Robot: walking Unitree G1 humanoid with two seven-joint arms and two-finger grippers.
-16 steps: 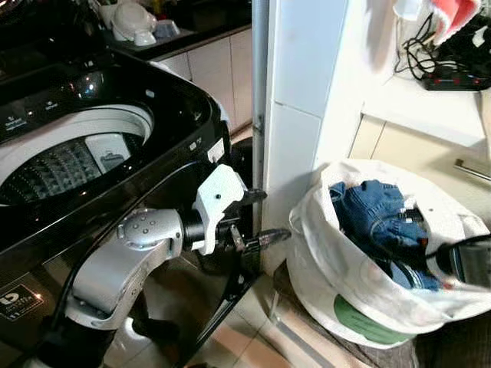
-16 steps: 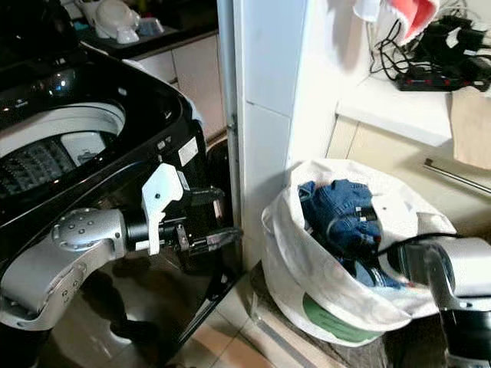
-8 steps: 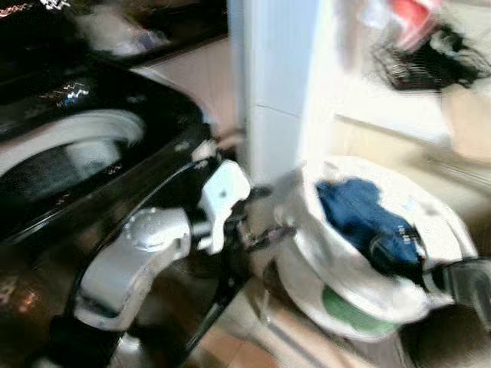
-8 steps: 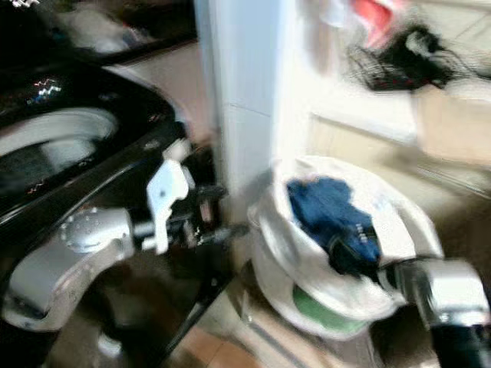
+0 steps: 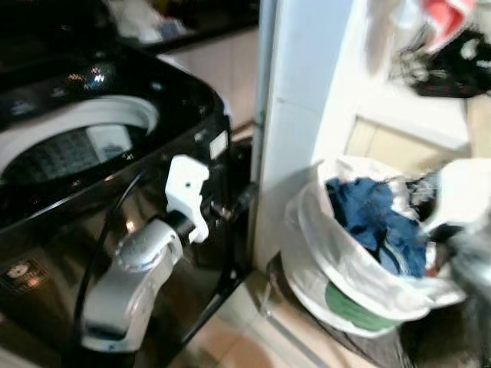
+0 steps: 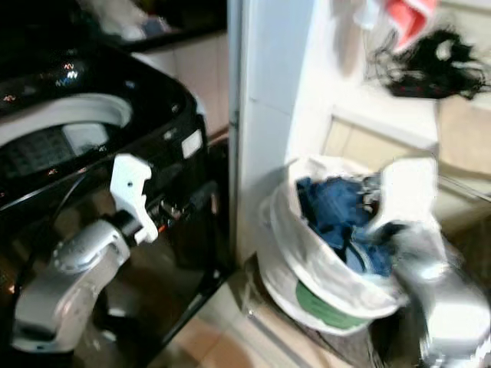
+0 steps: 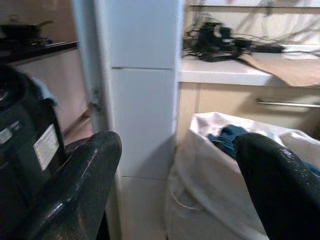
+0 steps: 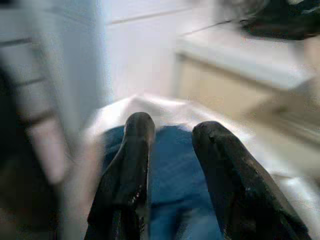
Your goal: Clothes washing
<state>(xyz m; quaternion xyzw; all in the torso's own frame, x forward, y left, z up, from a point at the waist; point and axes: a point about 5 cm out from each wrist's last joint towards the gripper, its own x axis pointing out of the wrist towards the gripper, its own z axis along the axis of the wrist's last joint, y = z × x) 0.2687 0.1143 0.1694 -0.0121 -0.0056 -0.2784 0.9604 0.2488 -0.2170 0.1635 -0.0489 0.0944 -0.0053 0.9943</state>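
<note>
A black top-loading washing machine (image 5: 115,100) stands at the left with its drum (image 5: 61,149) uncovered. To the right, on the floor, a white laundry bag (image 5: 345,268) holds blue jeans (image 5: 368,215). My left gripper (image 7: 175,200) is open and holds nothing, raised beside the machine's front corner and pointing toward the bag. My right arm (image 6: 437,284) is blurred at the bag's right rim. My right gripper (image 8: 175,127) hovers over the jeans (image 8: 170,165), open with a narrow gap between its fingers (image 8: 132,165), and nothing is gripped.
A white tiled pillar (image 5: 299,115) rises between the machine and the bag. Behind the bag is a cabinet with a metal handle (image 7: 290,104) under a counter (image 5: 414,107) carrying tangled cables (image 5: 453,65). Tiled floor (image 5: 245,341) lies in front.
The camera has shifted and the views are blurred. My right arm has come up from low in the bag to its rim. My left arm has drawn back toward the machine.
</note>
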